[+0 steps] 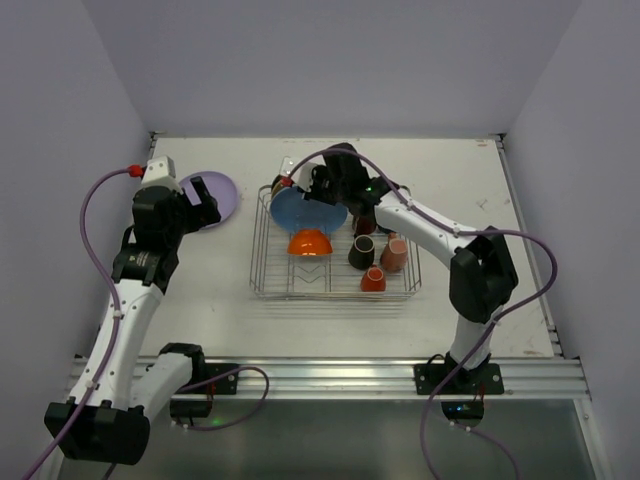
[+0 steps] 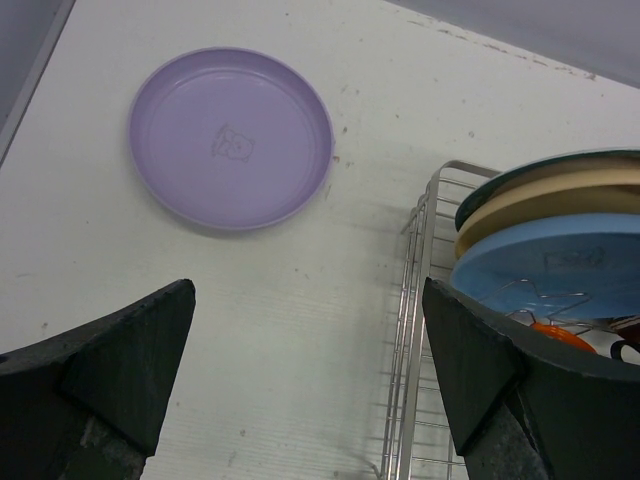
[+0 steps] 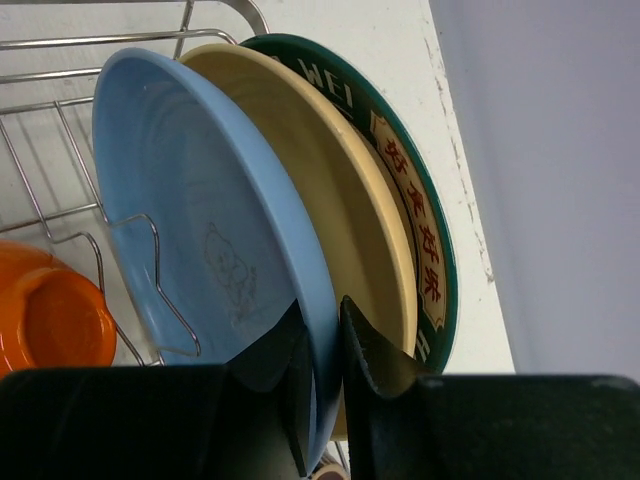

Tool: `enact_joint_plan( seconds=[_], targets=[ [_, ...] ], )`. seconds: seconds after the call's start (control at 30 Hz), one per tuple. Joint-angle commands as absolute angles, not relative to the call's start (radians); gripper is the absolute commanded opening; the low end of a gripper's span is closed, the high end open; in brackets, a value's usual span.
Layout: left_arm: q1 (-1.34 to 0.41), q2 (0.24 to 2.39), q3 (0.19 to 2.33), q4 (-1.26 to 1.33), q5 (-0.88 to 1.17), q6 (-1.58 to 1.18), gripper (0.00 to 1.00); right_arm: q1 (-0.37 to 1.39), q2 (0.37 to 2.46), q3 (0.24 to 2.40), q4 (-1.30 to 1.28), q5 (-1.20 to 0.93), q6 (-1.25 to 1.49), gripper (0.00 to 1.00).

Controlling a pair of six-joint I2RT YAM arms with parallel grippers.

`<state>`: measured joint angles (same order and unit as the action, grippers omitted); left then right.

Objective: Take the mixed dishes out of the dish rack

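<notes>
The dish rack [image 1: 262, 250] stands mid-table, and several plates stand on edge at its back left. My right gripper [image 3: 325, 320] is shut on the rim of the blue plate [image 3: 200, 200], one finger on each face. Behind it stand a yellow plate [image 3: 340, 190] and a green-rimmed white plate [image 3: 410, 190]. An orange bowl [image 1: 310, 242] lies upside down in front of the blue plate [image 1: 300, 210]. A lavender plate [image 2: 230, 138] lies flat on the table left of the rack. My left gripper [image 2: 310, 340] hangs open above the table near that plate.
The right half of the rack holds a maroon mug [image 1: 364, 222], a black mug [image 1: 360, 252], a pink mug [image 1: 394, 254] and an orange mug [image 1: 373, 280]. Walls close in the table at the back and on both sides.
</notes>
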<state>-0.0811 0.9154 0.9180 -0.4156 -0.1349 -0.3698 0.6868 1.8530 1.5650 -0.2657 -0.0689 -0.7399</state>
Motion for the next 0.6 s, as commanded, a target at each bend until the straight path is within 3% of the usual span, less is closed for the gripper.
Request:
enact_joint_plan(
  seconds=[0.0,0.17,0.57],
  targets=[
    [-0.087,0.891,0.902,-0.391,-0.15,-0.339,1.0,0.704,1.793,1.506,-0.155,-0.101,-0.782,0.07],
    [-0.087,0.887,0.903,-0.393,-0.161,-0.342,1.0,0.709,1.764,1.497,-0.153,-0.127,-0.801,0.0],
    [-0.089,0.874,0.917,-0.411,-0.195,-0.354,1.0,0.716,1.672,1.448,-0.109,-0.143,-0.831,0.0]
  ],
)
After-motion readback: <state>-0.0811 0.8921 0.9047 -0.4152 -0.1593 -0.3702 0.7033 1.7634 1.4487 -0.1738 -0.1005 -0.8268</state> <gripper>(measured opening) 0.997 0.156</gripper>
